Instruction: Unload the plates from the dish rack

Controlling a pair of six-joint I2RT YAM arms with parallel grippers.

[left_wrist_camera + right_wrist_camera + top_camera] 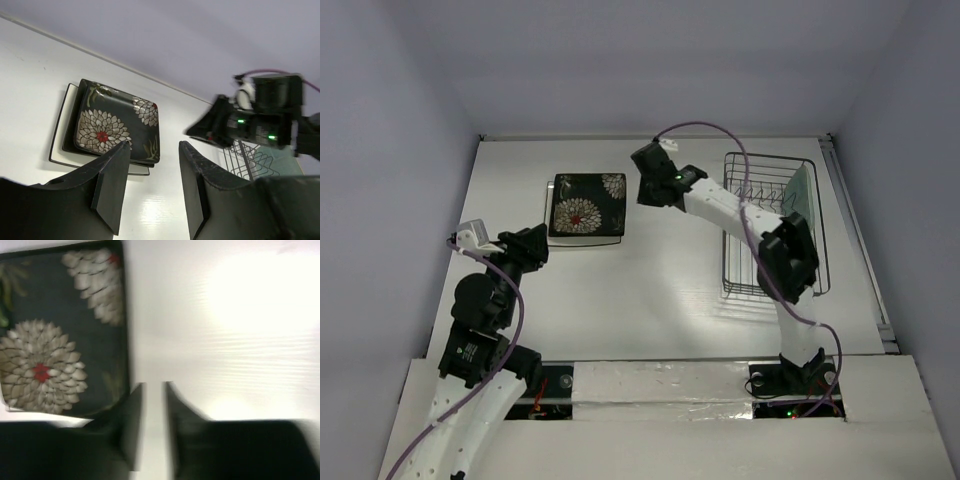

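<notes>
A black square plate with white-red flowers [587, 204] lies on top of a stack at the back left of the table. In the left wrist view the flower plate [117, 122] sits on a dark plate, with a white square plate [56, 150] at the bottom. The grey wire dish rack [760, 270] stands at the right and holds a pale mint-green plate [801, 190] upright. My right gripper [646, 182] hovers just right of the stack, jaws a narrow gap apart and empty [154, 386], with the flower plate [60, 335] to its left. My left gripper [533, 245] is open and empty [154, 146], near the stack's front left corner.
Grey walls close in the table on three sides. The right arm reaches across the table from the rack side [255, 125]. A purple cable loops above the rack [740, 150]. The rack's wires [247, 160] show at the right of the left wrist view.
</notes>
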